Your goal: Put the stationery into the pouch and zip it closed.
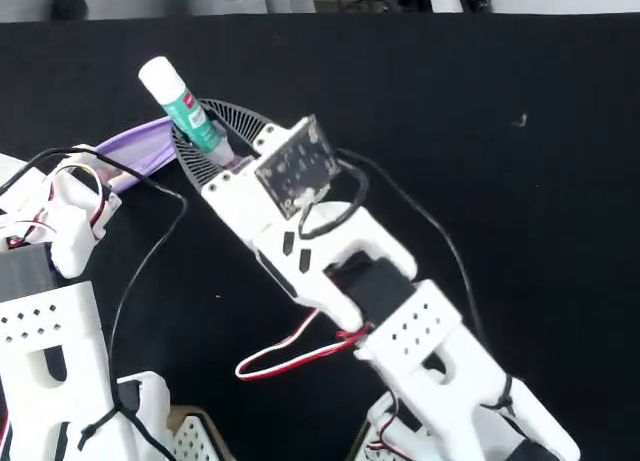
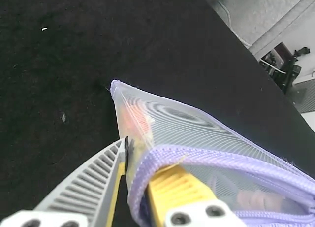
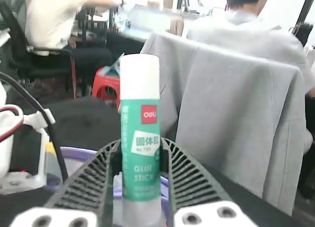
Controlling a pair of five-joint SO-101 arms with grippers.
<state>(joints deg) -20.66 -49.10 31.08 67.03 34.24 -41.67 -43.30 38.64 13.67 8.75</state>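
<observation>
The table (image 1: 520,231) had a matte black top that ran back to a straight far edge. A small pale speck (image 1: 518,121) lay on its far right part, well apart from anything else. At the far left, the purple-edged mesh pouch (image 1: 140,143) had its closed corner up above the black surface. Two pale crumbs (image 2: 63,117) lay on the table near that corner.

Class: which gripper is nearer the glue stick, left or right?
Right. The right gripper clamps the glue stick; the left gripper is apart from it, pinching the pouch at its rim.
</observation>
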